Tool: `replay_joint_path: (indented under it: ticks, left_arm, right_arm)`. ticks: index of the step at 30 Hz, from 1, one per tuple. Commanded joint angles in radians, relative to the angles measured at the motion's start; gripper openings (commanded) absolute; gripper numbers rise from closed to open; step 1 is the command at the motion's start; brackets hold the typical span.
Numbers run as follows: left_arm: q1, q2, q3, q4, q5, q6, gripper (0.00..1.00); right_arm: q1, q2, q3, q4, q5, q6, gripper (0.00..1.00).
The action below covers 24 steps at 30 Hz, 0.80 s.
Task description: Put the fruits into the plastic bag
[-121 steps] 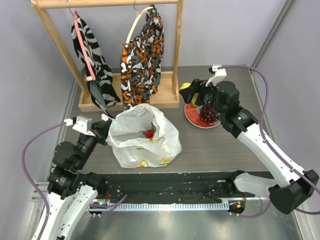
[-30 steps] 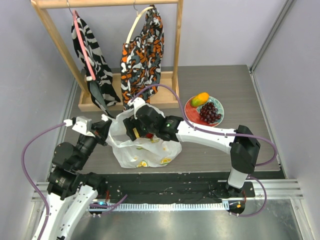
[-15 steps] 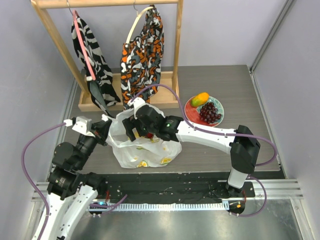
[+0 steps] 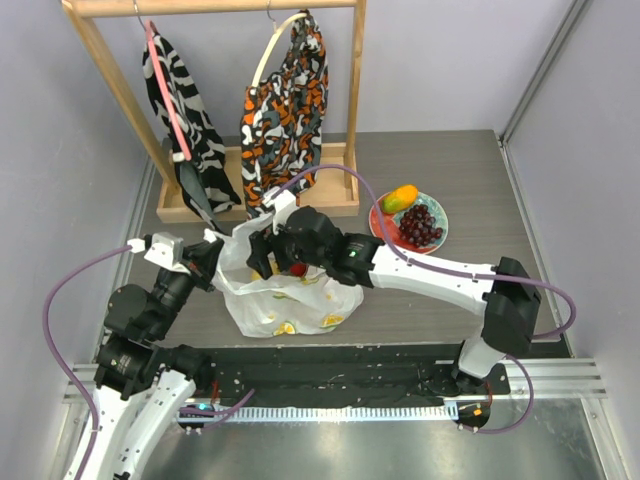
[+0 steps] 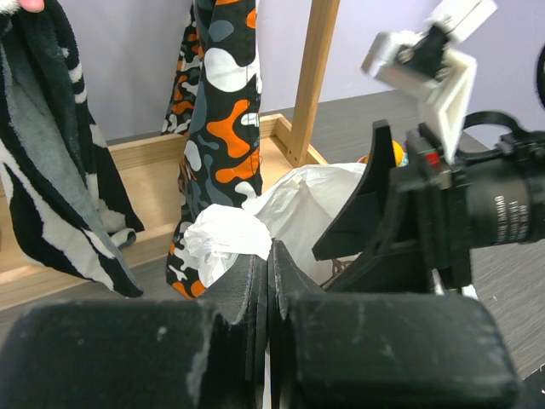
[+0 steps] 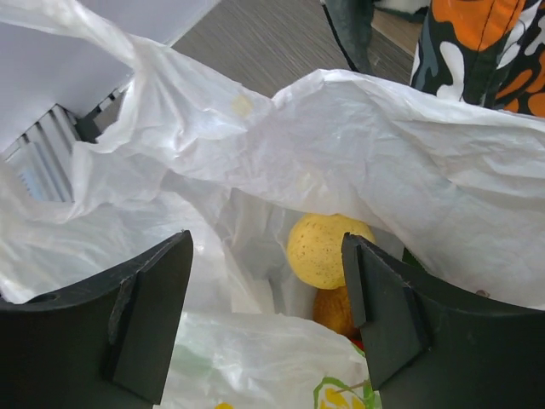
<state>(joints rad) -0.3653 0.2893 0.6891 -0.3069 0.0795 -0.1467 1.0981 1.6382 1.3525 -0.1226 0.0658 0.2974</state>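
Note:
The white plastic bag (image 4: 300, 300) with citrus prints lies mid-table, mouth up. My left gripper (image 4: 213, 262) is shut on the bag's left rim; in the left wrist view its fingers (image 5: 255, 281) press together below bunched film (image 5: 226, 239). My right gripper (image 4: 263, 258) hangs open over the bag mouth. In the right wrist view the yellow lemon (image 6: 324, 250) lies loose inside the bag (image 6: 400, 162), between and below the open fingers (image 6: 153, 315). A round red fruit also lies in the bag. The mango (image 4: 402, 197) and the grape bunch (image 4: 422, 225) rest on a red plate (image 4: 381, 228).
A wooden rack (image 4: 250, 200) stands behind the bag, with a zebra-striped cloth (image 4: 180, 100) and an orange-black cloth (image 4: 285, 110) hanging from it. The right arm (image 4: 420, 270) stretches across the table between bag and plate.
The right gripper carried the lemon from the plate to the bag, then opened and let it drop inside. The arm has since shifted slightly right. The left gripper has not moved.

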Motion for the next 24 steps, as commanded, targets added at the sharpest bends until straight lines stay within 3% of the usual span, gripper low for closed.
replay_joint_path:
  ticks: [1, 9, 24]
  left_arm:
    - [0.000, -0.010, 0.010, 0.019, 0.009, 0.002, 0.00]
    - [0.000, -0.010, 0.010, 0.020, 0.013, -0.001, 0.00]
    - [0.000, -0.007, 0.010, 0.022, 0.013, -0.001, 0.00]
  right_arm:
    - [0.008, -0.086, -0.042, 0.118, -0.054, 0.002, 0.77]
    - [0.006, -0.185, -0.089, 0.156, -0.070, -0.014, 0.71]
    - [-0.010, -0.399, -0.142, 0.066, 0.233, -0.093, 0.68]
